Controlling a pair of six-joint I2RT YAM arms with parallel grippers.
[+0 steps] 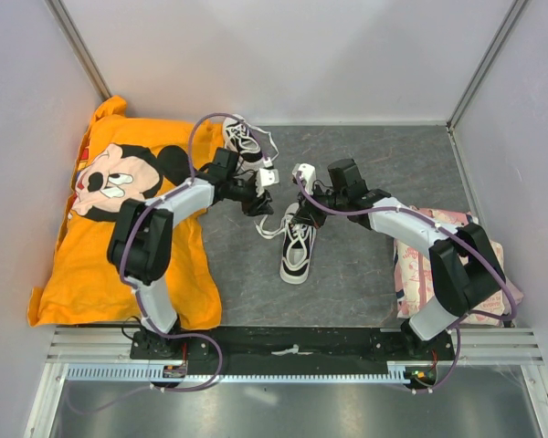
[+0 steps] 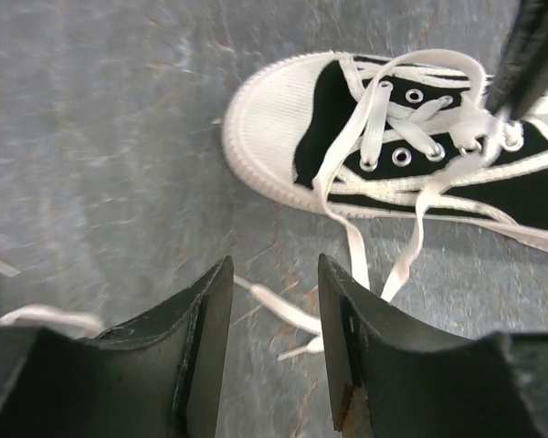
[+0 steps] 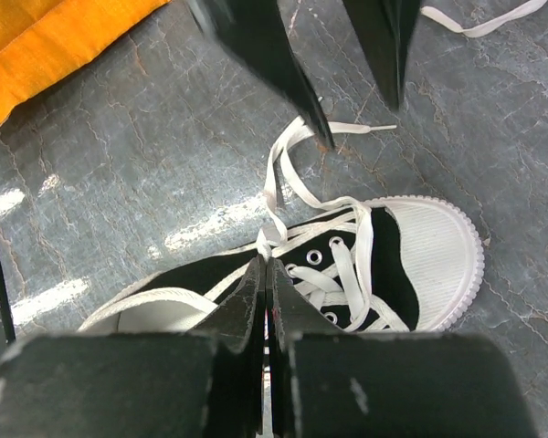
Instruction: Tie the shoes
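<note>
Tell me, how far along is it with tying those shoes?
Nothing is tied yet. In hand: the right fingers are shut on a lace of the near shoe, while the left fingers hang open over its loose ends. To do: that knot, then the far shoe, laces lying loose.

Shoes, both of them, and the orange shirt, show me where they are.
near shoe (image 2: 265,119), left wrist view, white toe cap.
far shoe (image 1: 242,140), top view, laced upper.
orange shirt (image 1: 73,274), top view, plain lower part.

No readable text, label, brand, number or sign in any view.
</note>
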